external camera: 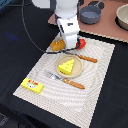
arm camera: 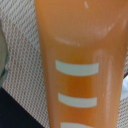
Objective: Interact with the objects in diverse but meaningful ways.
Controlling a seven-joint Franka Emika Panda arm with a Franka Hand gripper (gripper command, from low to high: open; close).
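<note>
While the gripper (external camera: 67, 44) hangs over the golden bread loaf (arm camera: 80, 65), its finger state stays unreadable

White arm (external camera: 67, 15) reaching down from above, wrist vertical, lowered close over the surface (external camera: 100, 105). Claw (external camera: 70, 46) pointing straight down at the arm's end; fingers hidden behind the wrist housing, open or closed impossible to tell.
</note>
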